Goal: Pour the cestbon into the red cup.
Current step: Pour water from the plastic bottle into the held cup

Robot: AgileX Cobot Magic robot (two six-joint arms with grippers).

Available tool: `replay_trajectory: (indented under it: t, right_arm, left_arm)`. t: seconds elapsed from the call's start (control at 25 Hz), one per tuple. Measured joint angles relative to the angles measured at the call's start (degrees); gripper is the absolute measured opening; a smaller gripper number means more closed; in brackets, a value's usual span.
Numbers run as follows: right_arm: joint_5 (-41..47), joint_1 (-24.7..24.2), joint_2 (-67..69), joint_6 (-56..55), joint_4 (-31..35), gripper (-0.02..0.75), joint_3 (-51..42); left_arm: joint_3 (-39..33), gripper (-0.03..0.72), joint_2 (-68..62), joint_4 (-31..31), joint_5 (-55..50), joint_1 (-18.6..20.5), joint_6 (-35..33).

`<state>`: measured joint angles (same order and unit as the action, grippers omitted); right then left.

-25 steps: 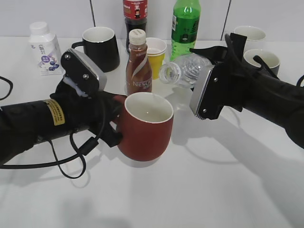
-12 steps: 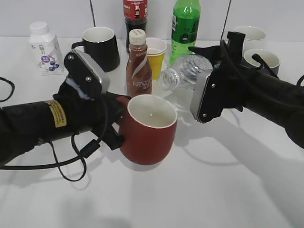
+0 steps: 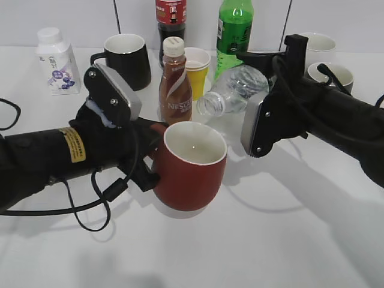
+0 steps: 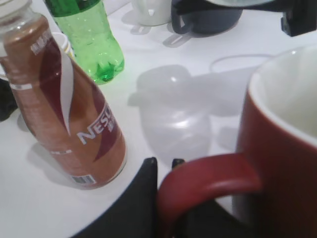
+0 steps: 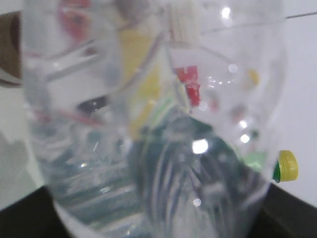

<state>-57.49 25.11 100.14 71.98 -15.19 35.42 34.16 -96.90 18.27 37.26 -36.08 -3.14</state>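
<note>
The right gripper (image 3: 270,90) clamps the tipped bottle (image 3: 231,91) at upper centre, its mouth short of the cup (image 3: 191,165), so water may spill outside.

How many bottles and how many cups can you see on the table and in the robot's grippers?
Bottles: 5 (clear water bottle, brown Nescafe bottle, green soda bottle, dark cola bottle, white milk bottle)
Cups: 5 (red cup, black mug, yellow paper cup, white cup, grey mug)
Total: 10
</note>
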Motion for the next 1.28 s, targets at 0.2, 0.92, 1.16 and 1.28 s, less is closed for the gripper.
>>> replay_trajectory:
  t: [0.2,0.92,1.16,1.28]
  right_arm:
    - [0.00,0.00,0.00,2.08,0.00,0.459,0.00]
    - [-1.36,0.00,0.00,11.31,1.75,0.459,0.00]
    - [-3.00,0.00,0.00,13.08,2.06,0.459,0.00]
    - [-3.14,0.00,0.00,14.46,2.78,0.459,0.00]
  left_arm:
    - [0.00,0.048,-0.01,0.00,1.30,0.00,0.00]
    - [0.00,0.048,-0.01,2.40,1.51,0.00,0.00]
    - [0.00,0.048,-0.01,2.58,1.51,0.00,0.00]
    - [0.00,0.048,-0.01,2.68,1.51,0.00,0.00]
